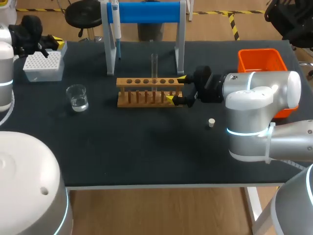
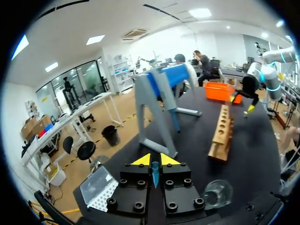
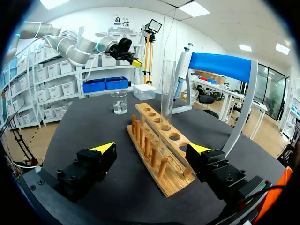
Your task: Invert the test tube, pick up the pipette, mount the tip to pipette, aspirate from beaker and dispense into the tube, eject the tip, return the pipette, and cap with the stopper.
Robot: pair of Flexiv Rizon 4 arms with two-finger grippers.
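Glass test tube, clear and upright ahead of the wide-open right gripper, should be centred before closing.

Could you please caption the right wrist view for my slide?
Open right gripper flanking one end of the wooden rack, which holds an upright test tube.

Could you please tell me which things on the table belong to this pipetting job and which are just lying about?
Job: test tube, wooden rack, pipette on its stand, tip box, beaker, stopper.
Lying about: nothing clearly; the orange bin may be meant for ejected tips.
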